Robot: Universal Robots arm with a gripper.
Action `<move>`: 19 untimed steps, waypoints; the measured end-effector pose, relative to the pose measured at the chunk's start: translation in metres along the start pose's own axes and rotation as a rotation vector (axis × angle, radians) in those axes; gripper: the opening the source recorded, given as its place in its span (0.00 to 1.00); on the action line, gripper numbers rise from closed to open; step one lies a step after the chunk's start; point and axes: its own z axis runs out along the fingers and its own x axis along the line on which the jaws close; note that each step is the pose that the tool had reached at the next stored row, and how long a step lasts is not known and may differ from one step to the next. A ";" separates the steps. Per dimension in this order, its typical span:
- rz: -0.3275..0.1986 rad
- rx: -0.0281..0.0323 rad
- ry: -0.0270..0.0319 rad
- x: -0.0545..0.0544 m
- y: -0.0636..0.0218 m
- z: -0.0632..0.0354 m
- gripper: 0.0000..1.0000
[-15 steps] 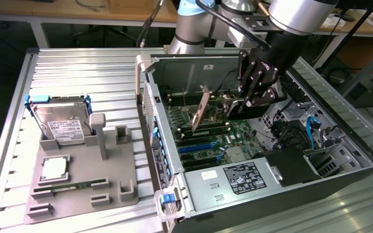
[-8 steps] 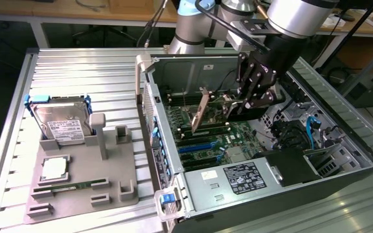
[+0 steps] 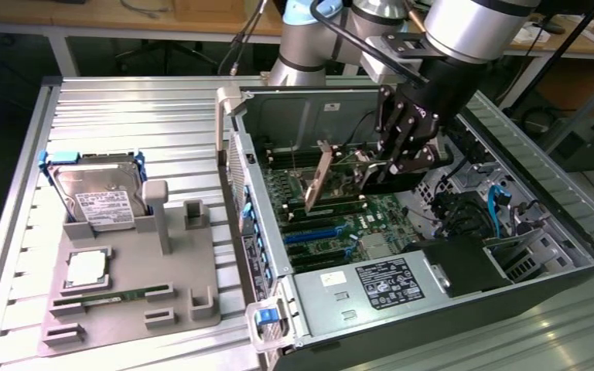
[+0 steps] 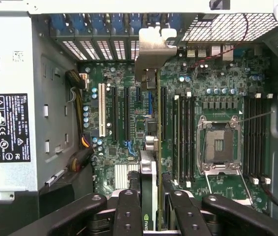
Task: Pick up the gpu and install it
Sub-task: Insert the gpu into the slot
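The gpu is a thin olive-tan card held on edge inside the open computer case, over the motherboard's expansion slots. My gripper reaches down from above and is shut on the card's end. In the wrist view the gpu runs edge-on between my two dark fingers. Its silver bracket points at the rear slot grille. My gripper clamps it from both sides. I cannot tell whether the card's lower edge touches a slot.
Left of the case, a grey fixture holds a silver hard drive with blue rails, a processor and a green memory stick. Inside the case are the power supply, cables and the empty processor socket.
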 end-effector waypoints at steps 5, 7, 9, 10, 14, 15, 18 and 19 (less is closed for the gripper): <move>0.000 0.0000 0.0000 0.000 0.0000 0.0016 0.27; 0.000 0.0000 -0.0001 0.000 -0.0001 0.0023 0.27; 0.000 0.0000 0.0000 0.000 -0.0001 0.0029 0.27; 0.000 0.0000 0.0001 0.000 -0.0001 0.0031 0.27; 0.000 0.0000 0.0001 0.000 -0.0001 0.0040 0.27; 0.000 0.0000 -0.0001 0.000 -0.0001 0.0042 0.27; 0.000 0.0000 0.0000 0.000 -0.0002 0.0050 0.27; 0.000 0.0000 0.0000 0.000 -0.0002 0.0049 0.27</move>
